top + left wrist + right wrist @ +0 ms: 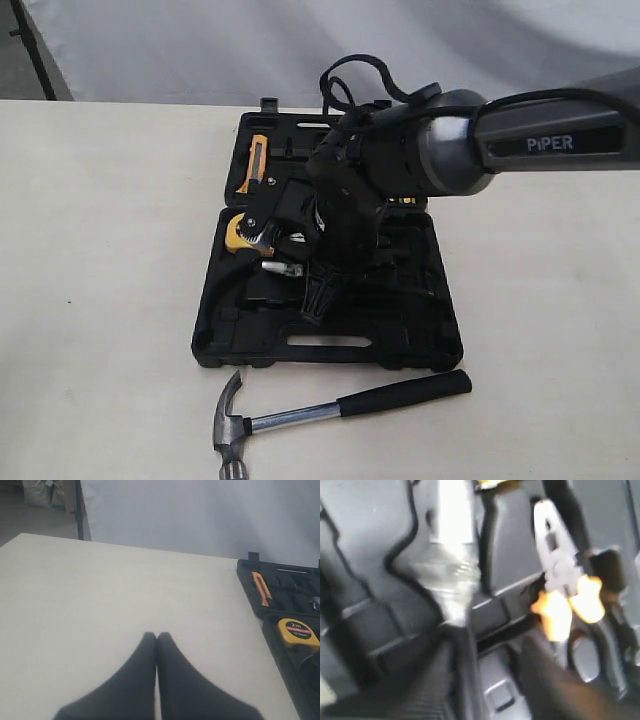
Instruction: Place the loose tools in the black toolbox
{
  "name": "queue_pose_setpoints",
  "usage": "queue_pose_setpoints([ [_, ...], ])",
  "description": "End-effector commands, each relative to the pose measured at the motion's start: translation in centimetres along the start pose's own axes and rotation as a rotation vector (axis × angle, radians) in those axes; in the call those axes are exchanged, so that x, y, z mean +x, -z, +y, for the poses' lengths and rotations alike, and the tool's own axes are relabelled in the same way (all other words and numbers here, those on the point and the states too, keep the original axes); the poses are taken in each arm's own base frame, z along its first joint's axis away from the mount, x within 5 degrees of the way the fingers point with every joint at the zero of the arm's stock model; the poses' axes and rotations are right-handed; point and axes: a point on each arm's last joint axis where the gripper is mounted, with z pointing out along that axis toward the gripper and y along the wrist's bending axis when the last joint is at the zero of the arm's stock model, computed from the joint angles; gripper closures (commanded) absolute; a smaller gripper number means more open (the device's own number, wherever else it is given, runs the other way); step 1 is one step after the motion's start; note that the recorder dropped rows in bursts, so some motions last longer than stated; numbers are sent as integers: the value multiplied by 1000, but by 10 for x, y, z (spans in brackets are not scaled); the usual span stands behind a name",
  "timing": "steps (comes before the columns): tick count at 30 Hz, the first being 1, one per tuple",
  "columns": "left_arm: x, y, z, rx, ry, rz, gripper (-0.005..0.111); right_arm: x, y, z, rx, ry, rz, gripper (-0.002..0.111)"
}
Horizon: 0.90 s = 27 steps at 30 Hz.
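Hammer (pixel 330 408) is left on tabletop (pixel 100 300), just in front of toolbox (pixel 400 330). Wrench (pixel 224 282) seems laid in it; tape measure can be seen there too. R claw (pixel 319 298) is held low over toolbox, fingers apart, nothing seen gripped. L claw (pixel 157 636) is closed, empty.

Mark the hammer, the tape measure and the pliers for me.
hammer (pixel 300 414): exterior view, on the steel shaft.
tape measure (pixel 299 633): left wrist view, on the yellow face.
pliers (pixel 562 575): right wrist view, on the steel pivot.
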Motion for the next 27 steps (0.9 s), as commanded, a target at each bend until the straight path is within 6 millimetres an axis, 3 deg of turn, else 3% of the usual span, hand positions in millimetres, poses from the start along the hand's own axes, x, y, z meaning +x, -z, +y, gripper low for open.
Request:
queue_pose_setpoints([
  [1,2,1,0,14,22,-7,105,-3,6,8,-12,19,10,40],
  [3,2,1,0,14,22,-7,105,-6,15,8,-2,33,-11,41],
  [6,2,1,0,14,22,-7,105,-13,32,1,24,21,-59,53],
  [8,2,1,0,14,22,-7,105,-16,40,-6,37,3,-83,71],
  [9,2,1,0,14,22,-7,105,-17,42,-11,30,-30,-103,98],
  [10,2,1,0,14,22,-7,105,-17,40,-14,7,-73,-110,108],
  [15,2,1,0,14,22,-7,105,3,18,-28,-76,-135,2,109],
  [19,2,1,0,14,22,-7,105,18,12,-38,-186,-253,28,109],
  [27,2,1,0,14,22,-7,105,22,-7,-40,-274,-308,16,109],
])
